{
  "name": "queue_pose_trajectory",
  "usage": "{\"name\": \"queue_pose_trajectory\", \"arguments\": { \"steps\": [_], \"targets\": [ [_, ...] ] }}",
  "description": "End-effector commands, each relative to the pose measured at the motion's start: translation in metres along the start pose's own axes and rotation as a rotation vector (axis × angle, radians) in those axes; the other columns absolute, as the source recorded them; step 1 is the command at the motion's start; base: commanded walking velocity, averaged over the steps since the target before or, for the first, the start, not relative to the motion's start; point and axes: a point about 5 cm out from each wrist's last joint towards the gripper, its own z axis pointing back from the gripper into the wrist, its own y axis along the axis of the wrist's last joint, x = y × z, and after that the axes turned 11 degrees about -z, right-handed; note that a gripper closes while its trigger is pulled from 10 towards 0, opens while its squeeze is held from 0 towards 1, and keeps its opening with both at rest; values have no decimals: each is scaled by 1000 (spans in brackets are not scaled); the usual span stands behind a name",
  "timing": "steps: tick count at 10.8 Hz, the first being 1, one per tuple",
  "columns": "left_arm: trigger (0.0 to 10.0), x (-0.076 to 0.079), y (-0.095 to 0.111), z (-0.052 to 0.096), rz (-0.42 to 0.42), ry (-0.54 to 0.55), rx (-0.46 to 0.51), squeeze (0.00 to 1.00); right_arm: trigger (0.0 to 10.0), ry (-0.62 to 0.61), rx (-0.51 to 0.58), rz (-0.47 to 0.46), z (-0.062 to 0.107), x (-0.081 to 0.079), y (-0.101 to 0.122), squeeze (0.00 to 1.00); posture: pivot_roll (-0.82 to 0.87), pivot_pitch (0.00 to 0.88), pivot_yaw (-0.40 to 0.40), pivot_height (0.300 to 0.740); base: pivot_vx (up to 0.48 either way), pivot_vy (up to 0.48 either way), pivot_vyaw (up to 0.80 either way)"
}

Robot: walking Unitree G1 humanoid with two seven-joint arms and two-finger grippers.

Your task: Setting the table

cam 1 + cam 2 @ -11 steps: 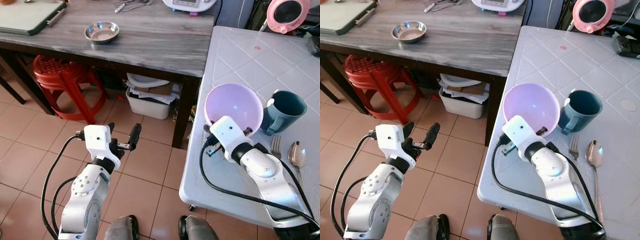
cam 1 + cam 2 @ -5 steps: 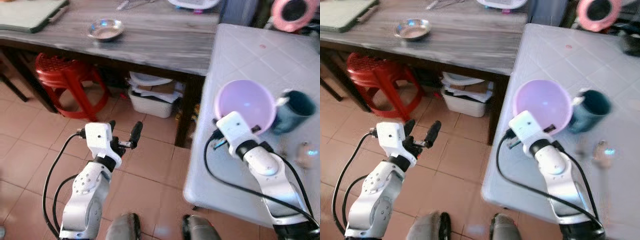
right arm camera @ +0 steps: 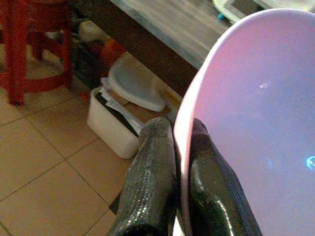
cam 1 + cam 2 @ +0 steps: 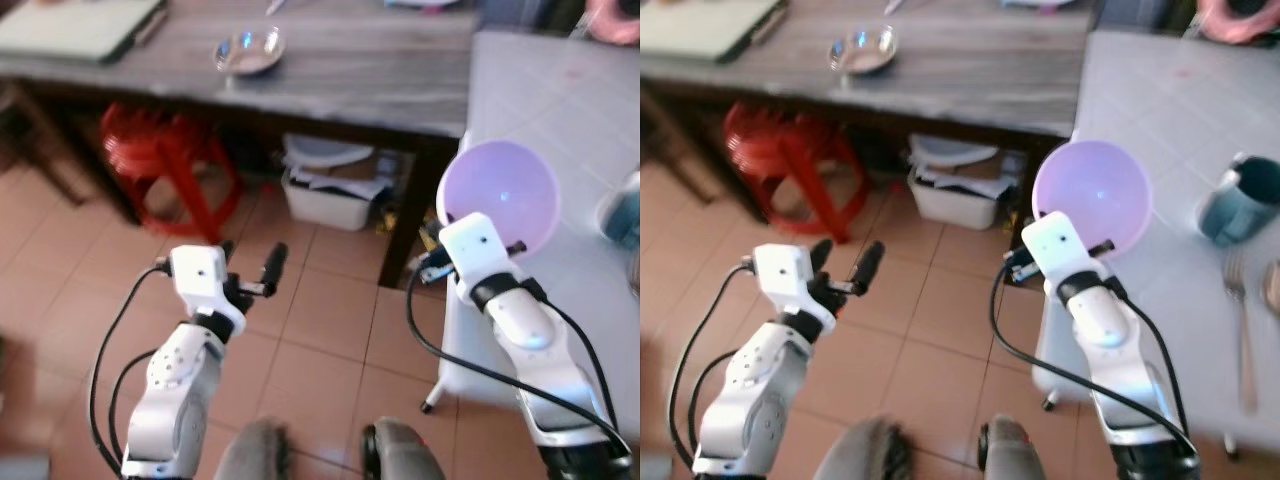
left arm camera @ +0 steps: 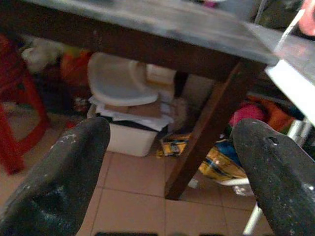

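My right gripper (image 3: 179,125) is shut on the rim of a pale purple bowl (image 4: 500,195), one finger on each side of the rim. The bowl is empty, tilted towards me, and hangs at the left edge of the white tiled table (image 4: 1160,90). On that table, right of the bowl, stand a teal mug (image 4: 1240,205) and a fork (image 4: 1240,320), with a spoon (image 4: 1272,285) at the picture's edge. My left gripper (image 4: 247,262) is open and holds nothing, out over the tiled floor at the left.
A grey wooden table (image 4: 350,60) runs across the back with a small steel bowl (image 4: 247,50) on it. Beneath it stand a red stool (image 4: 165,150) and a white bin (image 4: 335,195) of clutter. Terracotta floor tiles lie below my arms.
The whole picture has shifted and blurred, so the camera moved. The bowl, still in my right gripper, now sits farther from the mug, at the white table's left edge.
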Motion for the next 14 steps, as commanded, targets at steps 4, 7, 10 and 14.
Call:
{"name": "queue_pose_trajectory", "arguments": {
  "steps": [4,7,10,14],
  "targets": [
    [10000,-8,11,-3,-47,-1,37,0,10000,-46,99,-9,-1,3,13,0,-52,161,43,740,0,453,0],
    [10000,-8,7,-2,-64,19,23,0,10000,-48,128,-9,1,1,14,0,-55,162,42,740,320,350,0],
    [10000,-5,10,-7,-86,13,40,0,10000,-39,169,-17,-2,-5,20,0,-51,154,49,740,408,185,0],
    [10000,1,13,-11,-86,-2,59,0,10000,6,220,9,-3,-12,26,0,-56,145,55,740,480,0,0]
  ]
}}
